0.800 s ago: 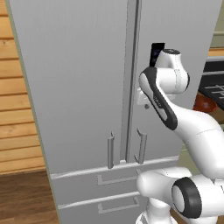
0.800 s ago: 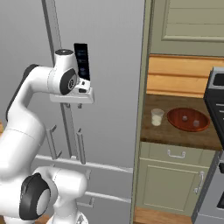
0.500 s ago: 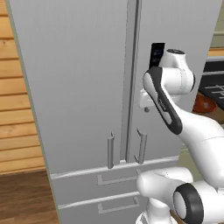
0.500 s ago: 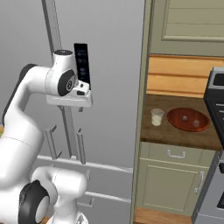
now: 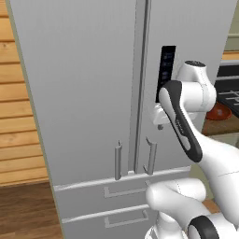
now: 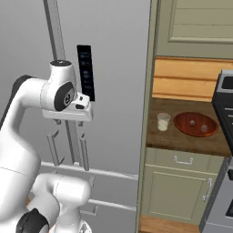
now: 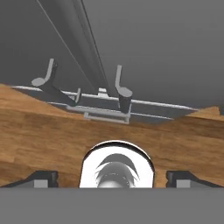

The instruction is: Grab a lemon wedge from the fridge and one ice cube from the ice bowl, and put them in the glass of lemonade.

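Fridge (image 5: 88, 84) doors are both shut; it takes up most of the left base view, and in the right base view it covers the left half of the frame. I see its 2 slim handles low in the middle of the left base view, either side of the seam between the doors, with 2 drawers (image 5: 123, 191) stacked beneath them at the bottom. A dark panel (image 5: 166, 70) sits on the right-hand door, upper right of centre in that view.

My gripper (image 7: 112, 179) shows at the bottom of the hand view, its 2 dark fingertips (image 7: 41, 178) far apart at the lower left and lower right corners, so the jaws stand wide with nothing between them. That view looks down the fridge front: the handles (image 7: 120, 85) sit in the upper middle, and wood floor (image 7: 52, 131) runs across the middle of the frame.

In the right base view, the hand hangs at left centre, just in front of the door and just below the dark panel.

At right centre of the right base view, on the brown counter (image 6: 182, 141), the glass of lemonade (image 6: 163, 121) stands just left of the ice bowl (image 6: 196, 124), near it but apart. 2 pale cubes (image 6: 192, 122) lie in the bowl. I cannot see the lemon wedge with the doors closed.
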